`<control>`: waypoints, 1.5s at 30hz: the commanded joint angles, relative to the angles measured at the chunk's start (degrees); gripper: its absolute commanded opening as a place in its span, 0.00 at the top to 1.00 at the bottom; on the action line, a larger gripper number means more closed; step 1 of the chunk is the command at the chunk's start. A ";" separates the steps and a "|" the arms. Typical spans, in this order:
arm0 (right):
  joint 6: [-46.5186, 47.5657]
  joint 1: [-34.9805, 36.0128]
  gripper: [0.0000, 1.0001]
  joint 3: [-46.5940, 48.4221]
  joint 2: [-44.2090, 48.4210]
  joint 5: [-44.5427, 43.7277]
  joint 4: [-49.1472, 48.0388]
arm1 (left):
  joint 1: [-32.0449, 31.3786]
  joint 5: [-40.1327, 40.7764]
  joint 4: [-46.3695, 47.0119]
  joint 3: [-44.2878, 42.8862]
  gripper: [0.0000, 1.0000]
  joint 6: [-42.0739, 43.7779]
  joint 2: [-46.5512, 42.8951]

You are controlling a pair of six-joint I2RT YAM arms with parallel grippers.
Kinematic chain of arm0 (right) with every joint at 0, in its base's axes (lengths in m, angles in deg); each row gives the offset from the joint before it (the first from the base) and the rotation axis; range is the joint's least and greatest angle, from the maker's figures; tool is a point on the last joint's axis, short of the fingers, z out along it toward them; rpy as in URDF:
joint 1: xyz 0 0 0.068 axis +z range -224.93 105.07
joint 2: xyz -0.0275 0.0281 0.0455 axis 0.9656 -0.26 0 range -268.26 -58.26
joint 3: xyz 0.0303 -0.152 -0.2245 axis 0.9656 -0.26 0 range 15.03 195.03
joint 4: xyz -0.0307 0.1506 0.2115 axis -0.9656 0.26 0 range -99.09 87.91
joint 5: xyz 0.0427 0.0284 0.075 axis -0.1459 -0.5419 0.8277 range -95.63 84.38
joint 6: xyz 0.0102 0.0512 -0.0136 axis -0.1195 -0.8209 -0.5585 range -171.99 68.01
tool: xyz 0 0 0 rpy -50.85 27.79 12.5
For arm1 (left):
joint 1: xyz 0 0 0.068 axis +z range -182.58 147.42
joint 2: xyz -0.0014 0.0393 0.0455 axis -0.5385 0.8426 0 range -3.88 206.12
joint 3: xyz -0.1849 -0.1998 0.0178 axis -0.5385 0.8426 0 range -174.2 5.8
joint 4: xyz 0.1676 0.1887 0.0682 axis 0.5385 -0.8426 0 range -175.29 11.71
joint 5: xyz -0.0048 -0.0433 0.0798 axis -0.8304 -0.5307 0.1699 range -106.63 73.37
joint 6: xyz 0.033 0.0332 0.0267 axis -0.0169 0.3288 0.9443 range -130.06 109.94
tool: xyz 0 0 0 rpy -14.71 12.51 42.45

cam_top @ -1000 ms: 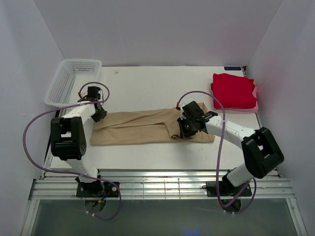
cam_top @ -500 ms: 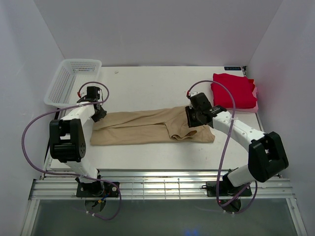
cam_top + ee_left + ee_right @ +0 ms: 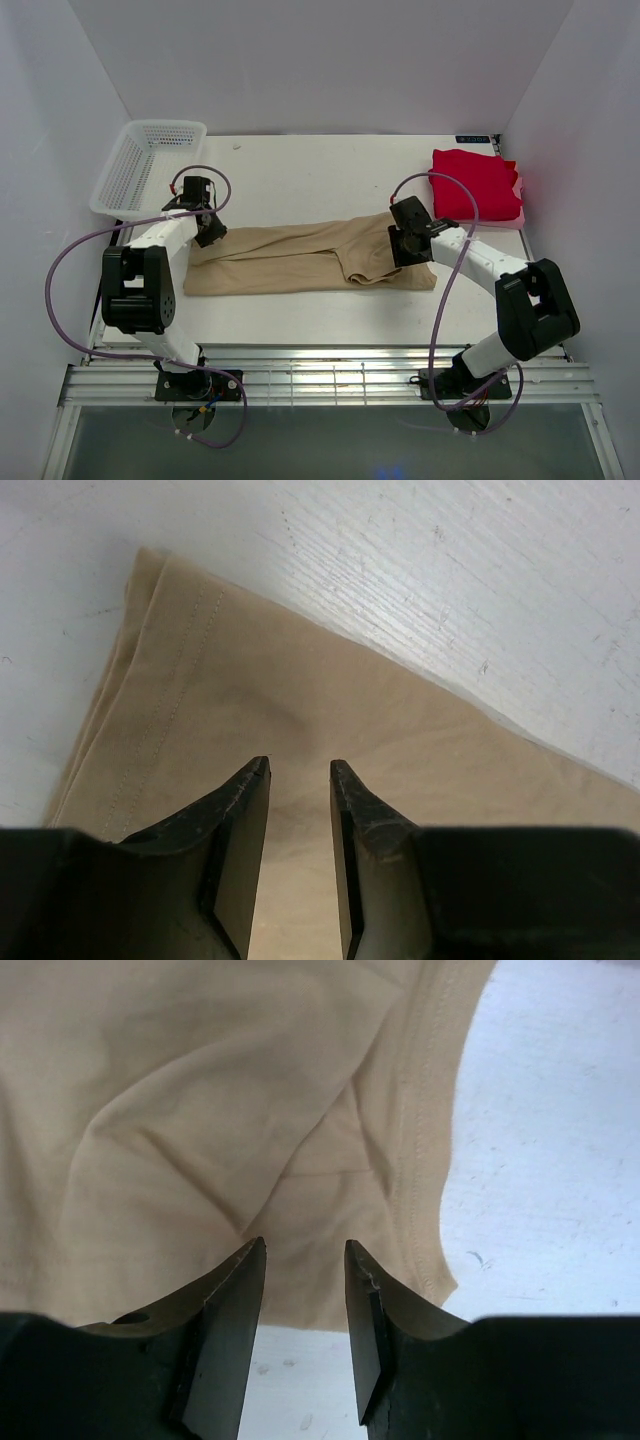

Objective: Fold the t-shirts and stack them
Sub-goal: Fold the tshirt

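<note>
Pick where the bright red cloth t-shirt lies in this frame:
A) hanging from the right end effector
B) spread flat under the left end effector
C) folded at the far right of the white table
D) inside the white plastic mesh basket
C: the top view shows the bright red cloth t-shirt folded at the far right of the white table, well apart from the white plastic mesh basket at the far left.

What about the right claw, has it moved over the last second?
Yes. The right claw has shifted right along the tan t-shirt, closer to the folded red t-shirt.
</note>
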 commanded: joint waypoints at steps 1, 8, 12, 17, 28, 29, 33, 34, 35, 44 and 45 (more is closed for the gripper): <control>1.33 -2.23 0.56 1.54 -2.08 -2.35 -4.93 | -0.04 -0.71 0.81 0.89 0.59 0.48 -0.47; 5.02 -6.36 0.57 7.34 -8.76 -0.16 -7.75 | 0.05 0.09 0.55 1.34 0.60 0.30 0.40; 6.43 -8.21 0.58 10.33 -11.93 1.94 -8.45 | 0.05 0.61 0.11 0.90 0.60 0.30 0.67; 6.78 -9.27 0.58 12.71 -13.69 3.18 -8.72 | 0.05 1.32 -0.25 0.54 0.60 0.57 1.28; 6.61 -10.23 0.59 14.91 -15.53 8.37 -8.63 | -0.04 2.02 -0.69 -0.07 0.60 0.48 2.07; 6.61 -10.15 0.60 14.91 -15.71 8.37 -8.63 | 0.05 2.02 -0.69 -0.25 0.61 0.48 2.08; 6.61 -10.23 0.61 14.56 -16.59 8.37 -8.63 | 0.05 2.46 -0.86 -0.42 0.60 0.65 1.81; 6.52 -10.23 0.61 14.47 -16.59 8.37 -8.46 | 0.05 2.55 -0.86 -0.42 0.60 0.65 1.81; 6.52 -10.32 0.62 14.38 -16.68 8.45 -8.46 | 0.05 2.63 -0.86 -0.42 0.61 0.74 1.72; 6.52 -10.41 0.72 13.76 -17.21 9.33 -8.55 | 0.05 2.81 -1.12 -1.48 0.61 0.74 2.16; 6.43 -10.41 0.73 13.76 -17.38 9.60 -8.54 | 0.05 2.81 -1.13 -1.48 0.61 0.83 2.25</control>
